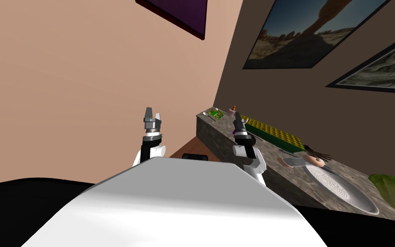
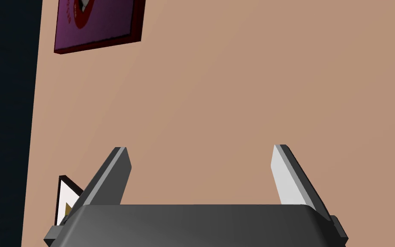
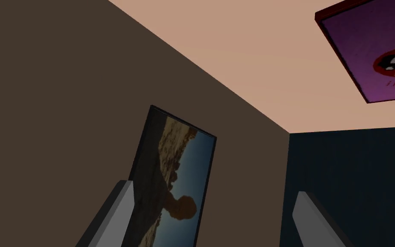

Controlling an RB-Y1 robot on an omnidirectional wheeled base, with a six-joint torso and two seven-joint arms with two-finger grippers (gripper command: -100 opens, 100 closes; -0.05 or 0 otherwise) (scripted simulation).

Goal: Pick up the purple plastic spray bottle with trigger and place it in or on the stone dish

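A: Both arms were up in front of the chest, the left gripper by the pink wall and the right gripper over the desk. Fingers?

B: Spread wide on both, nothing held.

A: And the spray bottle?

B: Best guess, it was the purple sliver just beside the right gripper. It was too small to show a trigger. A small pinkish thing with an orange top also sat at the desk's far end, and I couldn't tell what it was.

A: The dish?

B: Grey and ridged, the dish sat at the near end, well apart from that bottle.

A: Dangers?

B: Grabbing the wrong thing, first. Thin fingers on a small upright bottle could tip it. The carry would run along a green-yellow tray, with a grey cup and a dark object right by the dish. A low swing might clip them.

A: Tally?

B: 2 grippers, 1 dish, 1 tray, 1 cup, 4 framed pictures.
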